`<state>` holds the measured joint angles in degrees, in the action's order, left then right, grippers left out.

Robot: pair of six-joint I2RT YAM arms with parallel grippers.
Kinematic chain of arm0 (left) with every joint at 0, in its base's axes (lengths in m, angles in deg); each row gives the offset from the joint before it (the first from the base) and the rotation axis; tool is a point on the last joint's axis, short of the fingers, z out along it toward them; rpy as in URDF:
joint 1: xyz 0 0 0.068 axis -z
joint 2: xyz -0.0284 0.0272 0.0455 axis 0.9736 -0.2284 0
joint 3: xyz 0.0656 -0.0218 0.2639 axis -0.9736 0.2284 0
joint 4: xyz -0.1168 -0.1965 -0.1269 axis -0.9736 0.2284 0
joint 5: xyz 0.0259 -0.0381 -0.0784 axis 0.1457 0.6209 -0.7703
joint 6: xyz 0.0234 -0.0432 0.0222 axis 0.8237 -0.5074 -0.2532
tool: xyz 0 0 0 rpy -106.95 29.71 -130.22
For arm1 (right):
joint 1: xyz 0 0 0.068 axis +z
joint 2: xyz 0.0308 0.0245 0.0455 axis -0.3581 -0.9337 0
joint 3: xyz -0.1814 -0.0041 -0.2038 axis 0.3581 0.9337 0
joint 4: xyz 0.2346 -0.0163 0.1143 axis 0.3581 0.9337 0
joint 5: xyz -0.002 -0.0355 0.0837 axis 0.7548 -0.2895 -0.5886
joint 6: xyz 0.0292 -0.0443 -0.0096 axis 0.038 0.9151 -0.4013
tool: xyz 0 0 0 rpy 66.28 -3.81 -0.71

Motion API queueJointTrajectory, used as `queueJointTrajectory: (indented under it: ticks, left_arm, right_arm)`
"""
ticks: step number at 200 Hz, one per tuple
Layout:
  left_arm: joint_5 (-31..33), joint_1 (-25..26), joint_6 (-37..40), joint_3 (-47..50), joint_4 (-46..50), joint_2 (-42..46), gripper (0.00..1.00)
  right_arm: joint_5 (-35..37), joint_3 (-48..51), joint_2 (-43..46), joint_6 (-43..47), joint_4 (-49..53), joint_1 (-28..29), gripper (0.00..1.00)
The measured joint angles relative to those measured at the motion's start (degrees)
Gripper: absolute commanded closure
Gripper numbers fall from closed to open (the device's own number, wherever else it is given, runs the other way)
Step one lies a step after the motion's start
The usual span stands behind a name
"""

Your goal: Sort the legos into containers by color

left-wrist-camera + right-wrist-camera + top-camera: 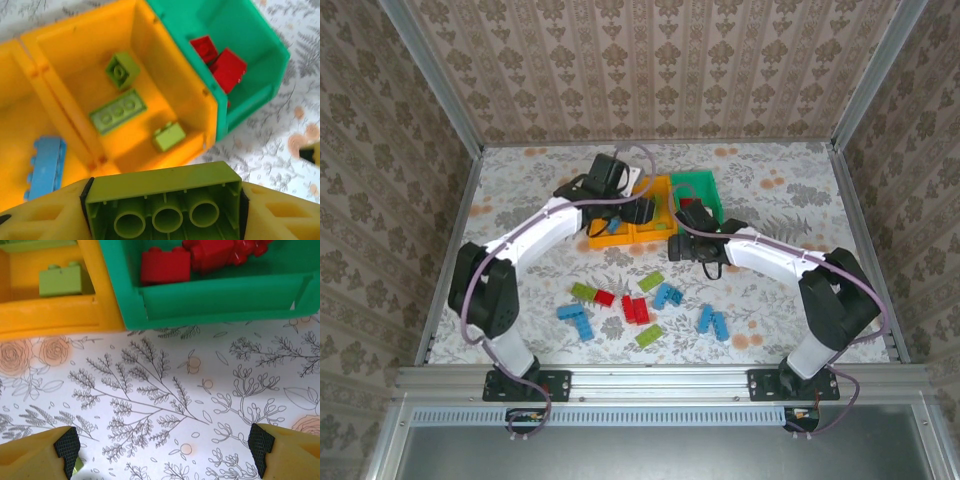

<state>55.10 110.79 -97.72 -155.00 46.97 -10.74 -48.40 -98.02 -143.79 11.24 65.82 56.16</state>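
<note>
I judge the sorting to be less than half done. The green bin [215, 300] holds a few red bricks [220, 62]. The orange-yellow bin touching the green bin [170, 55] holds three lime bricks [118, 111]. The second orange-yellow bin [15, 100], one place further from the green bin, holds one blue brick [47, 165] as far as I can see.

My left hand [162, 207] is clamped on a lime brick [160, 185], gripped by its two ends. It hangs over the near rim of the bin touching the green bin, so I think this brick only needs to be released there.

My right hand [164, 450] has its fingers wide apart with nothing between them. It is low over the bare tabletop [150, 390], just in front of the green bin.

About a dozen loose bricks [640, 310] in red, blue and lime lie scattered on the tabletop, well in front of the green bin, toward the arm bases. All of these are left to sort.
</note>
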Motion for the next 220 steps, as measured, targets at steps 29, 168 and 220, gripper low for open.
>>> queueJointTrajectory:
  ticks: [29,168,220]
  left_arm:
    - [-4.44,-1.77,-0.7,-2.84,-1.81,-6.05,0.36]
    - [-16.17,-4.46,-13.22,-0.46,-17.14,-10.25,0.0]
    - [-16.2,-8.04,-14.86,4.5,-18.34,-5.53,0.0]
  right_arm:
    - [-0.02,1.6,0.74,0.15,-1.84,1.68,0.1]
    - [-5.35,-7.87,-9.31,9.29,-1.42,13.31,0.03]
    - [-6.14,-11.58,-14.25,12.31,2.05,14.64,0.03]
